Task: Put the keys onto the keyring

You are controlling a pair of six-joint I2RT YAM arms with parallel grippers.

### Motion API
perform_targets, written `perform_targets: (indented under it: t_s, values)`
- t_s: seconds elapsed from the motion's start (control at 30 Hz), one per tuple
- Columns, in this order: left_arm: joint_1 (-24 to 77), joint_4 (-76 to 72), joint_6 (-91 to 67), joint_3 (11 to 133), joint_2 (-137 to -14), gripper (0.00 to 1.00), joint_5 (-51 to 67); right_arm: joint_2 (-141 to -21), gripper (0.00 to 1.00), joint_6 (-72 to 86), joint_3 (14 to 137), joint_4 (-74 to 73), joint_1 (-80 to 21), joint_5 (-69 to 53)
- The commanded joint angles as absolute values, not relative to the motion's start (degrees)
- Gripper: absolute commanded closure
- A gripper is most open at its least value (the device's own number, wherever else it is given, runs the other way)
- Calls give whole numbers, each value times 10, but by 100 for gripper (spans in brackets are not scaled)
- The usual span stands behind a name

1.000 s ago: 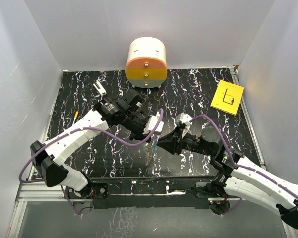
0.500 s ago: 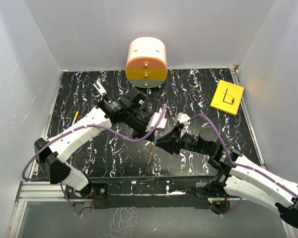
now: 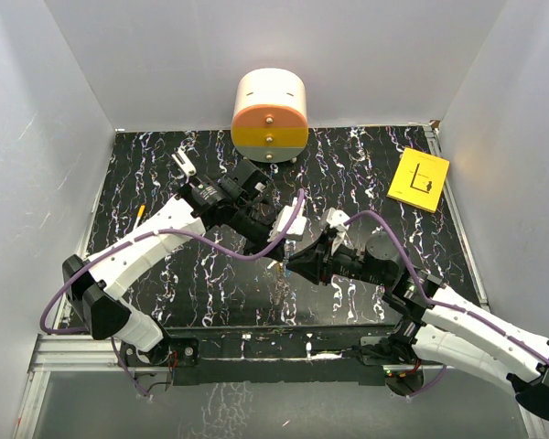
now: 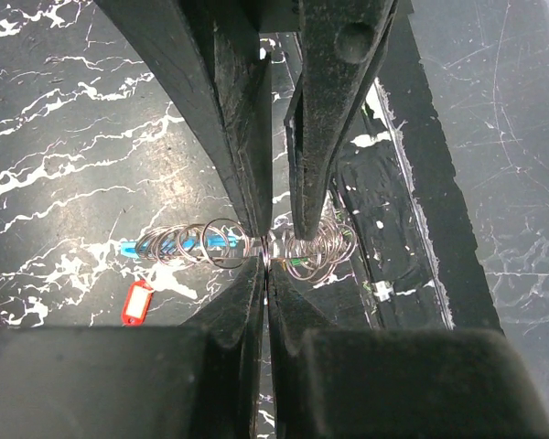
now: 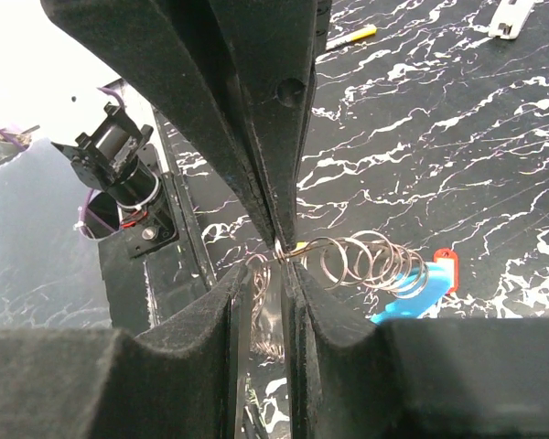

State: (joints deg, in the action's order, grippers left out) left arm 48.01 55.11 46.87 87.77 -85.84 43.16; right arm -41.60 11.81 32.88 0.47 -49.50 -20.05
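**L gripper pinched on the rings, mid-table**

L gripper (image 4: 267,270) is clamped tight on the string of rings (image 4: 188,245). R gripper (image 5: 279,270) is still part open at the same rings, tip to tip w/ the L. Blue key (image 4: 215,241) and red tag (image 4: 137,302) sit at the rings' end; can't tell if threaded. Further back: yellow card (image 3: 418,179), then orange-fronted drum (image 3: 270,114).

On the black marbled table (image 3: 352,157) — a cream-and-orange drum (image 3: 270,114), a yellow card (image 3: 418,179), a white clip (image 3: 184,164).

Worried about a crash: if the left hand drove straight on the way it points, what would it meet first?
The right hand, likely at once: it faces the left hand tip to tip, the left one pinching the keyring coil. Depth between them is unclear.
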Motion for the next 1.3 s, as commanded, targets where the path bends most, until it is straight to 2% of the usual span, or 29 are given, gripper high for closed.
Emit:
perform_targets:
  t_s: [0.0, 0.53, 1.1, 1.2, 1.27]
  values:
    - [478, 559, 469, 906, -847, 100, 478, -415, 75, 94, 345, 35, -497, -186]
    - [478, 552, 448, 915, -859, 100, 493, -429, 75, 89, 352, 49, -497, -190]
    - [478, 542, 430, 920, -864, 100, 500, -446, 80, 89, 352, 61, -498, -199]
    - [478, 548, 429, 927, -867, 100, 499, -445, 82, 89, 351, 56, -498, -198]
    - [478, 550, 429, 929, -867, 100, 499, -444, 88, 90, 350, 55, -498, -196]
